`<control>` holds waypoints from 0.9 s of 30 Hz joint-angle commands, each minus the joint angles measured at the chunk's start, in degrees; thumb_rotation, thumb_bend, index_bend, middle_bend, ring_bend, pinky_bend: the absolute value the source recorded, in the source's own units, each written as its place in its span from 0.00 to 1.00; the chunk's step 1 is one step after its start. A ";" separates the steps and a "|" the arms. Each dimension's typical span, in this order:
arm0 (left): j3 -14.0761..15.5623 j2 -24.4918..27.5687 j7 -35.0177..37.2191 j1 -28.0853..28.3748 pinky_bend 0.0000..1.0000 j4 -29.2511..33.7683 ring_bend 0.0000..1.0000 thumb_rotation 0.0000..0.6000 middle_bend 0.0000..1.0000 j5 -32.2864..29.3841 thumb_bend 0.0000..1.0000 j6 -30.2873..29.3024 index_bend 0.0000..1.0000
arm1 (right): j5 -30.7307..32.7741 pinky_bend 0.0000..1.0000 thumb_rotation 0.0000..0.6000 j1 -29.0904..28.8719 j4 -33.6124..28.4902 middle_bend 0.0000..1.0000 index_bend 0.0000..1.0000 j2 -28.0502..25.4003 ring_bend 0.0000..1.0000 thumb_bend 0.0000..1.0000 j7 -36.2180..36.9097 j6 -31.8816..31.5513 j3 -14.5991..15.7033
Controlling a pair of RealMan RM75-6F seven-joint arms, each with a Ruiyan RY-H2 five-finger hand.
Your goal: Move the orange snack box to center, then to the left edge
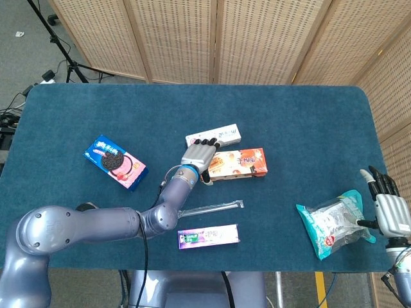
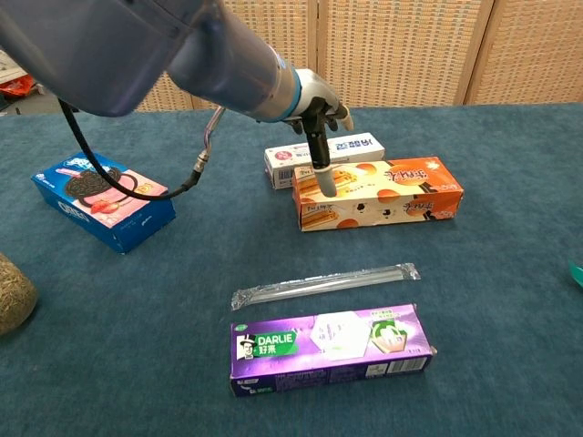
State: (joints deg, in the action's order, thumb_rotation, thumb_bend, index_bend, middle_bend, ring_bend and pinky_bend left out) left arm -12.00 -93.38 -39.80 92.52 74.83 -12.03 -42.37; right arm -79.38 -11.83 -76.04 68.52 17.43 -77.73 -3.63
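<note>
Chest view: orange snack box (image 2: 392, 196) (biscuit-stick pics, lying flat) w/ left hand (image 2: 319, 105) spread, holding nothing, over its left end.

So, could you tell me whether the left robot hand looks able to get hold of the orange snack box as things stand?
Probably yes: the left robot hand is already over the left end of the orange snack box, fingers apart, nothing between them. The white box sits close behind.
</note>
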 commanded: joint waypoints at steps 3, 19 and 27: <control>-1.89 -6.19 -4.52 3.58 0.00 -7.35 0.00 1.00 0.00 -4.92 0.12 -0.22 0.00 | -0.42 0.00 1.00 0.26 0.19 0.00 0.00 -0.35 0.00 0.00 1.38 0.27 -0.41; -8.60 -16.68 -13.82 5.84 0.00 -21.89 0.00 1.00 0.00 -11.16 0.12 0.63 0.00 | -0.52 0.00 1.00 1.01 0.62 0.00 0.00 -1.15 0.00 0.00 4.73 0.84 -1.60; -10.86 -19.66 -17.90 5.76 0.00 -25.94 0.00 1.00 0.00 -10.31 0.15 -0.61 0.03 | -0.43 0.00 1.00 1.25 0.90 0.00 0.00 -1.35 0.00 0.00 5.87 0.99 -2.12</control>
State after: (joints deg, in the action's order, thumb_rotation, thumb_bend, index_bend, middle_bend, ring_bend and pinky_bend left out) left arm -22.36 -112.46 -56.94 98.37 49.44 -22.64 -42.58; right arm -79.79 -10.60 -75.12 67.19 23.28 -76.74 -5.72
